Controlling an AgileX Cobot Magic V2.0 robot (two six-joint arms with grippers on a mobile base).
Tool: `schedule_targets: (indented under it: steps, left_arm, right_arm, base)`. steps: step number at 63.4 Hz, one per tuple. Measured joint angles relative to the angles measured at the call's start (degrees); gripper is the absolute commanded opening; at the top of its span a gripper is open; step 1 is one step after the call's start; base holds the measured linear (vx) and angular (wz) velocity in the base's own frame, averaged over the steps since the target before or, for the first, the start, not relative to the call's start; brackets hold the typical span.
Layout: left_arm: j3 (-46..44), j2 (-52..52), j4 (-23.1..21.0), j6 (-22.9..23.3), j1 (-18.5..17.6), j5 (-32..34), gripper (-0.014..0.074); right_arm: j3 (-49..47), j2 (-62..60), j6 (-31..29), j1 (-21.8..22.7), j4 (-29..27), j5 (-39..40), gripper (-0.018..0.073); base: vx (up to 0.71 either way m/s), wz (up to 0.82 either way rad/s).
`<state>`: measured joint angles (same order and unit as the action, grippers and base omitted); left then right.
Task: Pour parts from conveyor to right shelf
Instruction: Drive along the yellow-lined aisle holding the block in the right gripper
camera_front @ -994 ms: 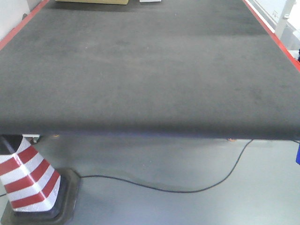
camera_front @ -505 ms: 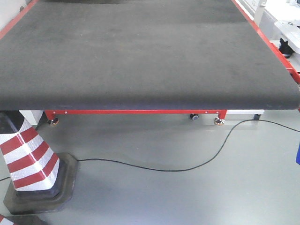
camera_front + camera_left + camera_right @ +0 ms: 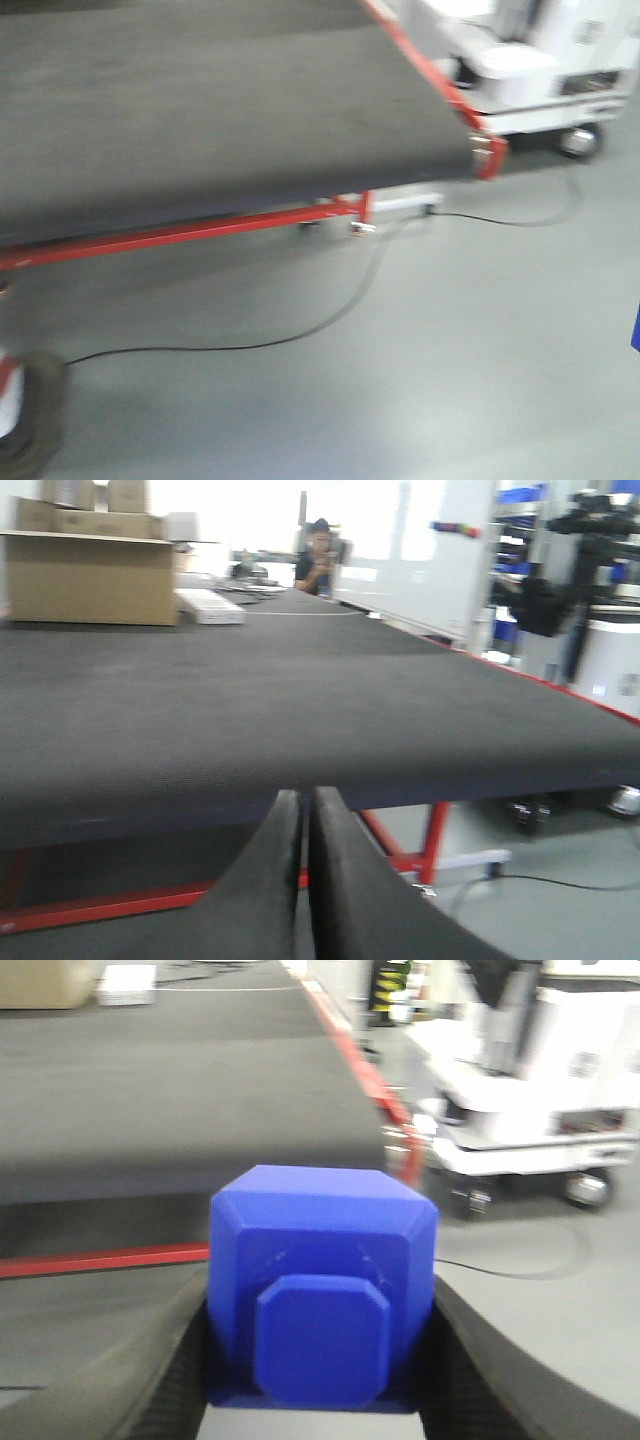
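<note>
Right wrist-mounted view is filled at 6 o'clock by the right claw [image 3: 320, 1370], whose two dark fingers are closed against the sides of the bright-blue block [image 3: 322, 1250]. The block is held with its knob face toward the camera, clear of the belt. In the left wrist view the left claw [image 3: 300, 825] is seen with its fingers pressed almost together and nothing between them. Beyond both claws the conveyor [image 3: 170, 1110] is shown as a dark belt with a red strip along its edge, and a cardboard box and a white item can be made out at its far end. In the front view much has been altered within a second. Grey floor [image 3: 450, 380] and a black cable [image 3: 300, 328] are still spread across the lower half. The belt, which was faced squarely and filled the upper half of the frame, has been pushed to 10 o'clock, tilted and blurred, and a white wheeled unit [image 3: 520, 70] has been brought in at 1 o'clock. From this a retreat and a turn to the right can be judged, so the pick is taken as done and the carry as under way. The right shelf is not shown in any view, so the pouring is judged to be some way off.
</note>
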<state>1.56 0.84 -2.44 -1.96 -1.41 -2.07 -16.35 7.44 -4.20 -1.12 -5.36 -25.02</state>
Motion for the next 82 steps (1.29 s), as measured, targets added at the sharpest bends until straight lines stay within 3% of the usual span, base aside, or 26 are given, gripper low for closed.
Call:
schedule_targets:
  steps: [82]
  left_arm:
    - [0.0, 0.0, 0.0, 0.0, 0.0, 0.0, -0.0006]
  right_arm:
    - [0.0, 0.0, 0.0, 0.0, 0.0, 0.0, -0.0008]
  base:
    - [-0.16, -0.7]
